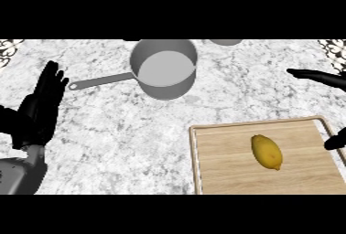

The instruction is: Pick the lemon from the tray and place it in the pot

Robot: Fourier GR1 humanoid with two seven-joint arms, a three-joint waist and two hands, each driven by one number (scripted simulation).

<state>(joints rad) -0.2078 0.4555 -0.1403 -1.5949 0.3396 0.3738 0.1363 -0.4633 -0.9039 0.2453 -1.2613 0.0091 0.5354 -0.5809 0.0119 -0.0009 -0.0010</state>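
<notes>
Lay untouched on the wooden tray (223, 176) at lower right, the lemon (266, 151), well apart from the grey pot (164, 68) at the far middle of the marble bench (121, 132), pot seemingly holding nothing. Rested at the left edge with straight fingers raised, the left hand (42, 107); showed only partly at the right edge, just beside the tray, the right hand (323, 77), fingers spread and grasping nothing. Judged barely begun: reaching, grasping, carrying and placing all left to do.
</notes>
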